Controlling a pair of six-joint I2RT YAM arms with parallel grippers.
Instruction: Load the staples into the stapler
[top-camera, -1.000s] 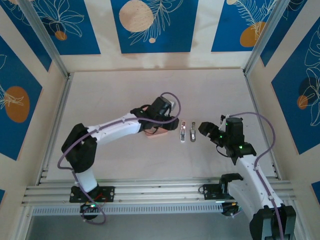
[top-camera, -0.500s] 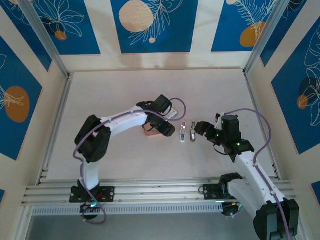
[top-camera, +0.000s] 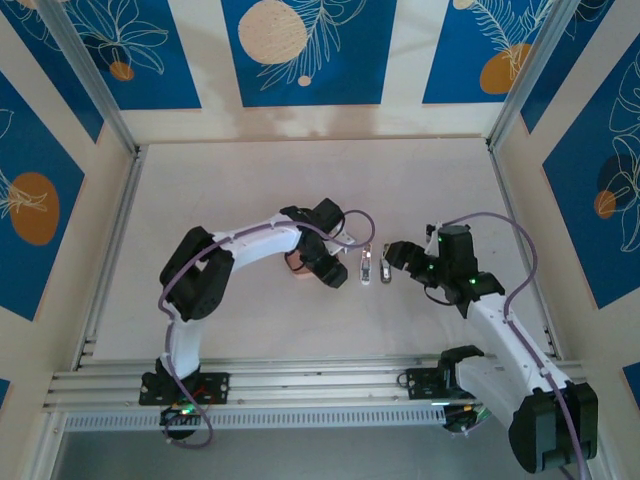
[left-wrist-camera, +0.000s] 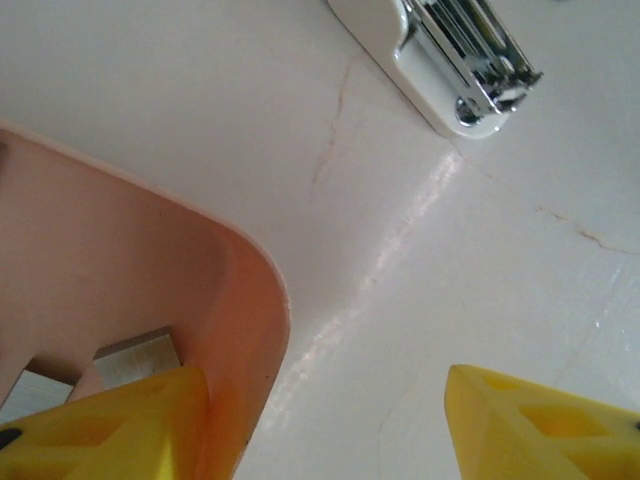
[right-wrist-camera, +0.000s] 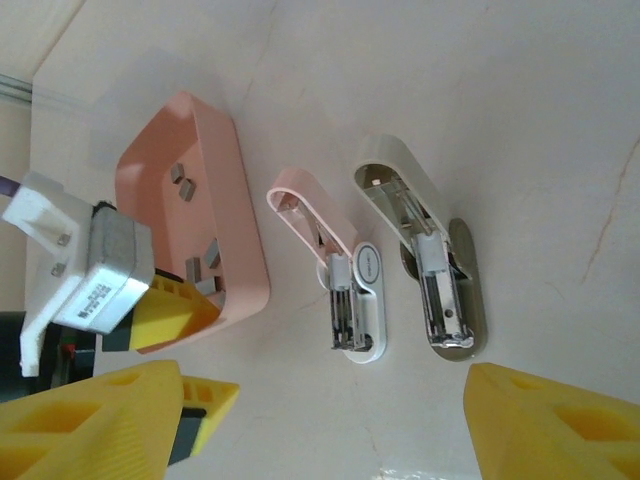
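Pink tray (top-camera: 293, 263) sits mid-table (top-camera: 250, 180). Staples (right-wrist-camera: 182, 180): several small grey strips lying inside the tray, 1 strip (left-wrist-camera: 140, 352) just beside a yellow finger (left-wrist-camera: 110, 425) of the L gripper (top-camera: 332, 275). L gripper is at the tray's R end, pincer apart & straddling the tray wall: that finger is inside the tray, close to the wall, the other outside over bare table. It's clamped on nothing. Just R of the tray, not touching it, 2 staplers lie side by side, both flipped open. The pink stapler (right-wrist-camera: 335, 275) is nearer the tray, the white stapler (right-wrist-camera: 430, 260) w/ chrome base just beyond. R gripper (top-camera: 398, 256) is farthest from the tray, just R of the white stapler, pincer wide apart & empty.
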